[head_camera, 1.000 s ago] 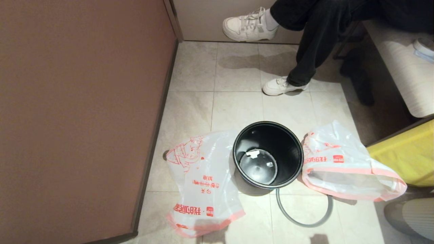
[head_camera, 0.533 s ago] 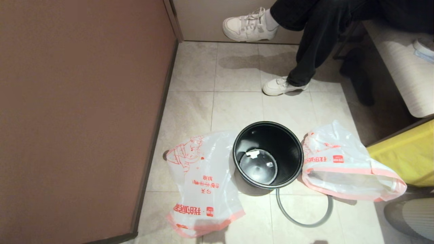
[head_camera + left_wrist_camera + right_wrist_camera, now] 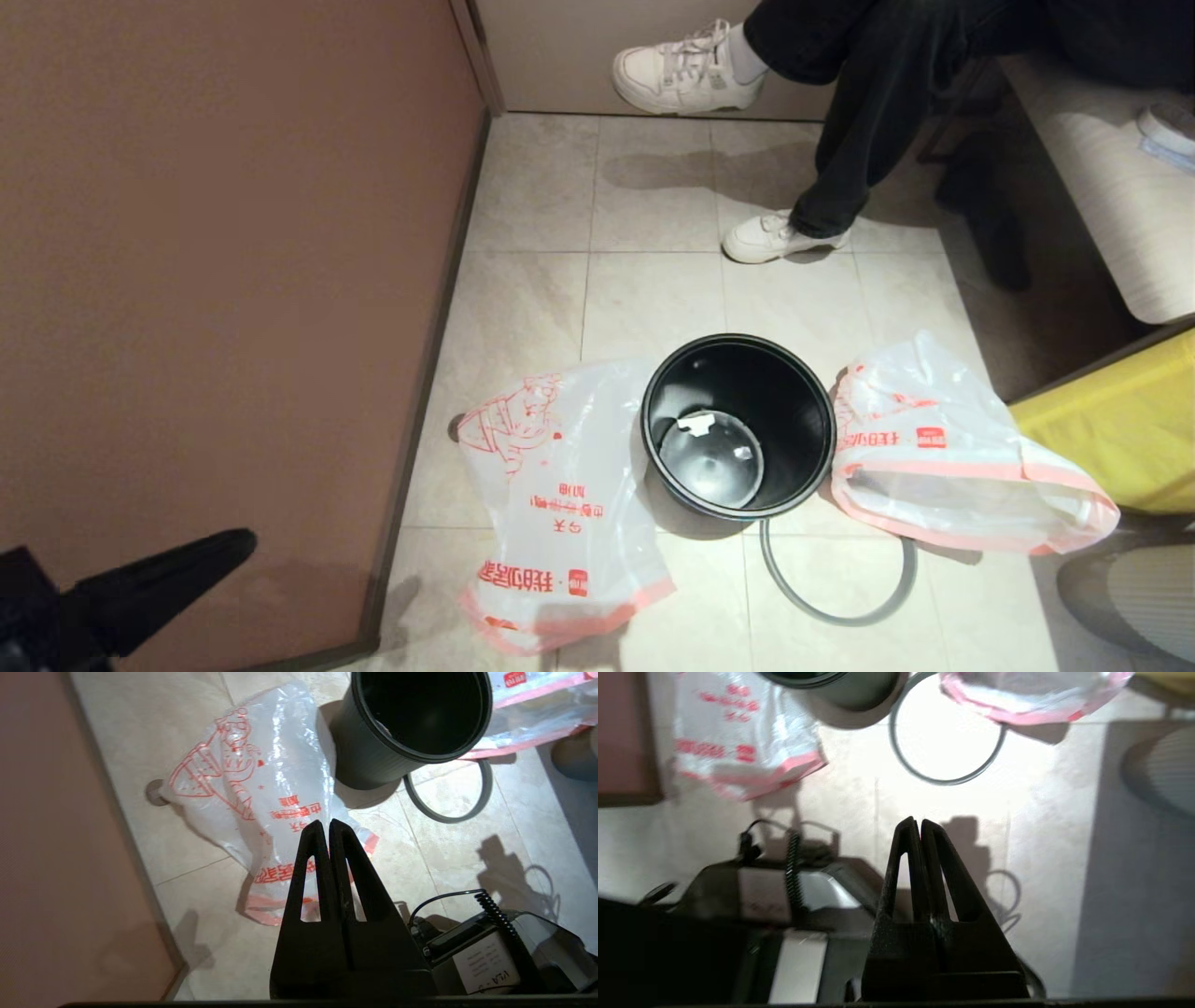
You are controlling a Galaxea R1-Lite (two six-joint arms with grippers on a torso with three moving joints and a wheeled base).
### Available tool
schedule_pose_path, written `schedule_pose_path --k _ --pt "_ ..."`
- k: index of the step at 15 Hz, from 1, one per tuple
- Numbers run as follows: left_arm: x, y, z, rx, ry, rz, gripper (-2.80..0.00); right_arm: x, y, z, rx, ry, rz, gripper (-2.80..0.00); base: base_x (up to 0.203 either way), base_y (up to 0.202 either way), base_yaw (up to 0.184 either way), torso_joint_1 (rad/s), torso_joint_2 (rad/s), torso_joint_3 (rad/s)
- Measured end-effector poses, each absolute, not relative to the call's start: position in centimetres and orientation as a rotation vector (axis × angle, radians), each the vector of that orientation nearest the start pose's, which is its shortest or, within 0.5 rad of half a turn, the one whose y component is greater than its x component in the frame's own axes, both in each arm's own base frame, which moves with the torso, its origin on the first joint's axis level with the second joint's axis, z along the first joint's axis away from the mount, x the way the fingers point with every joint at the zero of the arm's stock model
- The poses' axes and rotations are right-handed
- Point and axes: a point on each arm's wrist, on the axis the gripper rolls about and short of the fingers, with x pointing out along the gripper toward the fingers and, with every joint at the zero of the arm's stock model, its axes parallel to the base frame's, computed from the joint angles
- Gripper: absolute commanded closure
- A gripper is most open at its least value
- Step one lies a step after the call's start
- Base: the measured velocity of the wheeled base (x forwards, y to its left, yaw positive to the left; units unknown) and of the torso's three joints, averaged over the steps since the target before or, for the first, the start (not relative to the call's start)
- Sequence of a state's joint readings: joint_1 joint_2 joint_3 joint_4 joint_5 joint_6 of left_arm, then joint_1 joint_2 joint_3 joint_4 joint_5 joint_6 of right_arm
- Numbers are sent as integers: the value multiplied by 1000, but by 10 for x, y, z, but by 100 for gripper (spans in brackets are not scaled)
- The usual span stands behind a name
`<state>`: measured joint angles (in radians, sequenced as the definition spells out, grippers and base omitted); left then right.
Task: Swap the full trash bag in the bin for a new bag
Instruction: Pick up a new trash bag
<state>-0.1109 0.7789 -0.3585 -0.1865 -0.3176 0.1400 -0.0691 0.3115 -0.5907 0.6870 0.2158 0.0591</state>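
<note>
The left gripper (image 3: 325,828) was formed of two matte black, finely textured fingers (image 3: 312,858), each tapered to a rounded tip and cut through by a long triangular slot. The right gripper (image 3: 915,826) was built to the same pattern in the same black material. A black coiled cable (image 3: 490,905) and a thin black wire were seen beside a dark housing with a white printed label (image 3: 486,963). Another coiled cable (image 3: 793,870) was seen in the right wrist view.
</note>
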Motion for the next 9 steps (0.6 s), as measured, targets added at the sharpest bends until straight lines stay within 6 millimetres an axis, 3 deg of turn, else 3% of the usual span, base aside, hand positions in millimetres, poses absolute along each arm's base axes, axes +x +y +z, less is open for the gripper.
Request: schedule_pose_path --k 4,9 --pt "116 -50 190 162 269 -552 0 -26 5 144 29 331 81 0 0 0 0 0 0 0" --pt "157 -118 180 226 279 -543 0 -35 3 113 -42 366 148 0 0 0 0 0 0 0"
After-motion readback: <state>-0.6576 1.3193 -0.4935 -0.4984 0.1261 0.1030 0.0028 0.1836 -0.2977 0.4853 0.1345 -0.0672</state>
